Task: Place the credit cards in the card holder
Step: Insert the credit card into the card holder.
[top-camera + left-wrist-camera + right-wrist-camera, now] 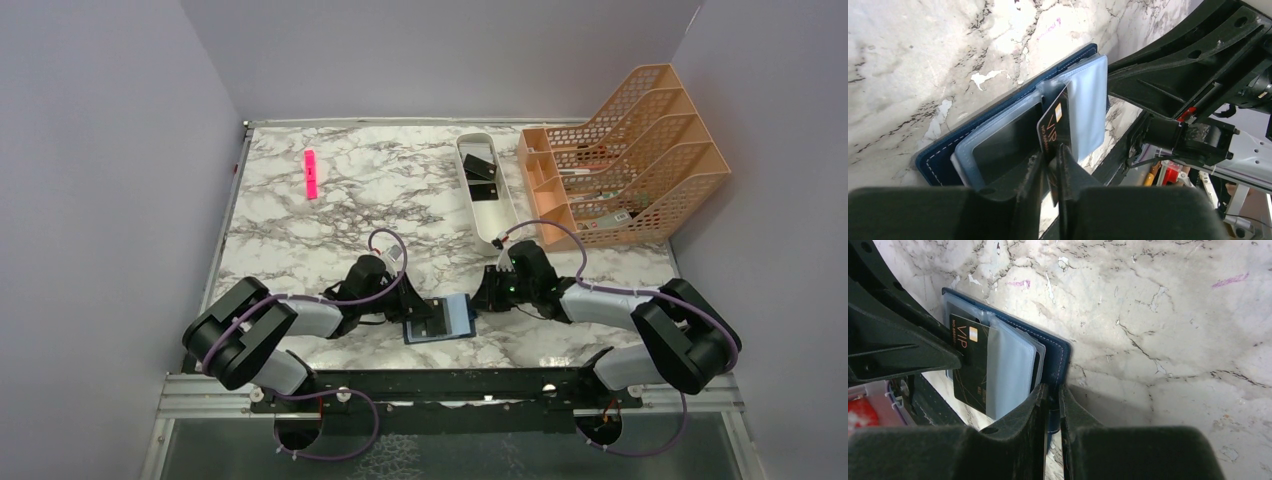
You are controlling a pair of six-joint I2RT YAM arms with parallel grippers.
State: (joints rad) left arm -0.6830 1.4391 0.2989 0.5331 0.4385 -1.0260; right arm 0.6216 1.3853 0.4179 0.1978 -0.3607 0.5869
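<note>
Patience pays here: your left jaws pinch the black VIP card (pixel 1050 132), partly under a clear sleeve of the open card holder (pixel 935 152) at the counter's (pixel 330 230) near edge. Your right jaws clamp its navy cover. Slide the card flat, along the sleeve.

1. Overhead, soft even light is falling from above. The marble table (pixel 330 220) is showing bright, and only faint shadows are pooling under the arms.
2. In the left wrist view, glare is bleaching the marble at upper centre. The left gripper (pixel 1051 152) is blurring dark along the bottom, while the credit card (pixel 1055 125) is reading sharp.
3. In the right wrist view, the right gripper (pixel 1053 389) is blurring at the bottom and casting a soft shadow right of centre. The clear sleeves of the card holder (pixel 1058 355) are glowing milky.
</note>
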